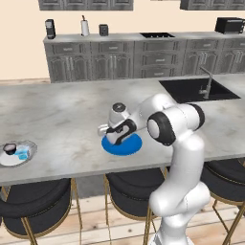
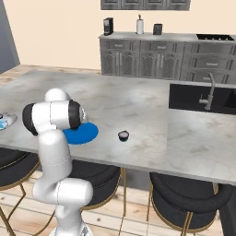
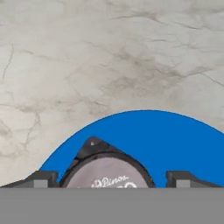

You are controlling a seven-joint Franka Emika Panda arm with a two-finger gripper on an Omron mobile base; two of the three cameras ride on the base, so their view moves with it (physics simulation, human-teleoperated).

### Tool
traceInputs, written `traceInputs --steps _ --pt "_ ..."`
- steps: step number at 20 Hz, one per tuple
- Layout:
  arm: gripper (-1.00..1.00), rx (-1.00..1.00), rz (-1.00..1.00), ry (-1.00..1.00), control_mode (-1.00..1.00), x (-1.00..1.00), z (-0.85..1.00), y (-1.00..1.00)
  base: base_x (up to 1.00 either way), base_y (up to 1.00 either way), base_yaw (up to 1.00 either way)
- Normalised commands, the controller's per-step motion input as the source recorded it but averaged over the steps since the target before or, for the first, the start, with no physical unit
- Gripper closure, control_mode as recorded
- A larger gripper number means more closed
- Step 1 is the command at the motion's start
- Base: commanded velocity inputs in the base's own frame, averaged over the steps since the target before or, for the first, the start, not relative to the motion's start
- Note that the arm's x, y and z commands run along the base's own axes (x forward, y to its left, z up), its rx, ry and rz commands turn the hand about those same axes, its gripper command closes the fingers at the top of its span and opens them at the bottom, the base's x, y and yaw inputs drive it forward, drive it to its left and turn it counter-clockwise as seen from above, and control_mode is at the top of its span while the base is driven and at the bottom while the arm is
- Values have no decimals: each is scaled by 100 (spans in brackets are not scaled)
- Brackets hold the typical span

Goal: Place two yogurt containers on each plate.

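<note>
The arm [image 1: 177, 158] is glossy white, built of fat rounded segments with dark grey rings at the joints. Its gripper [image 1: 117, 135] is black, with two small dark, blocky fingertips [image 3: 41, 179].

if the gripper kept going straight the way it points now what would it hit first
Most likely the dark yogurt cup sitting between its open jaws on the blue plate. The gripper points down at the plate, so past the cup it would meet the plate itself. How far above the cup it hangs is unclear.

A grey marble-topped kitchen island [image 1: 72, 119] stretched wide, black round stools [image 1: 33, 203] tucked beneath, grey cabinets [image 1: 115, 60] lining the cream wall [image 1: 24, 38] behind.
</note>
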Motion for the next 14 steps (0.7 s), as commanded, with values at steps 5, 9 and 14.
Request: traceInputs --steps 5,9,14 --pt "-100 1 -14 -8 -100 -24 45 -20 0 0 0" --pt "-100 5 -4 -9 -100 -41 33 -78 0 0 0" --pt "-100 1 -4 -1 -100 -45 35 -94 0 0 0"
